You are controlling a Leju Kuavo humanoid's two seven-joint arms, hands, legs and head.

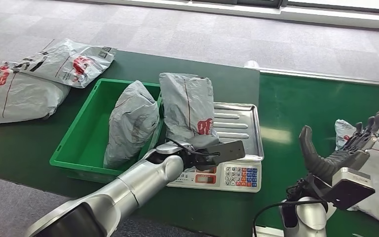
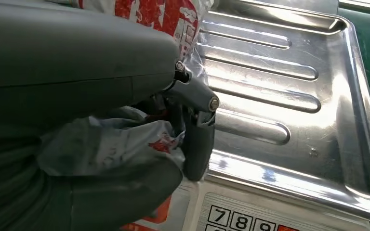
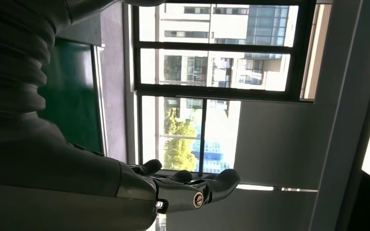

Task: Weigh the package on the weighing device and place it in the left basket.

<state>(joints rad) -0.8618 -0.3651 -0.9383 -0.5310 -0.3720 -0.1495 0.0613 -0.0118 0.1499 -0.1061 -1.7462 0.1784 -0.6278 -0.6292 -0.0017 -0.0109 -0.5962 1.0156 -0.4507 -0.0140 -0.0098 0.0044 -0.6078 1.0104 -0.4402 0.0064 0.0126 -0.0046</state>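
While the left hand (image 1: 196, 154) grips the grey package (image 1: 190, 111) standing on the scale's steel tray (image 1: 242, 126), at its basket-side edge, weighing looks done. Next, lift it over the green basket (image 1: 81, 136) rim; another package (image 1: 131, 123) crowds the near wall. The right hand (image 1: 348, 148) hovers, fingers spread, empty.

A grey package (image 1: 131, 123) stands upright in the green basket (image 1: 86, 126), crowding its right side.
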